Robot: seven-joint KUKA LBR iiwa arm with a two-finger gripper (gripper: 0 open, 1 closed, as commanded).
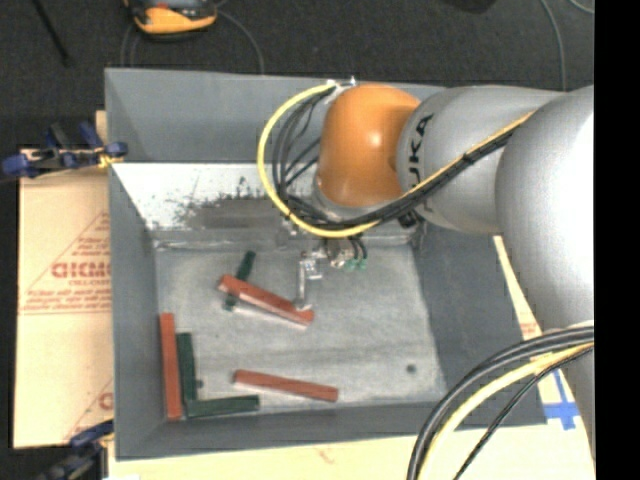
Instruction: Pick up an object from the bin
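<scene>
Gripper hangs low in the bin, around the middle and a bit toward the far wall, under the orange wrist cover and the yellow cable loop. The arm comes in from the right. The tool tip is right at the right end of a red-brown stick, which lies flat mid-bin, slanting from far-left to near-right. Touching or just above: cannot tell. Spread or pressed together: cannot tell, the wrist hides too much.

Other items:
- A short dark green stick lies tilted across beneath the left end of that stick.
- A second red-brown stick lies toward the near wall, running roughly left to right.
- A third red-brown stick lies along the left wall, running near to far.
- A long dark green stick lies just beside it on the right.
- Another dark green piece lies along the near wall, and the two make an L in the near-left corner.
- A small dark speck sits on the floor near-right, well apart from everything.
</scene>
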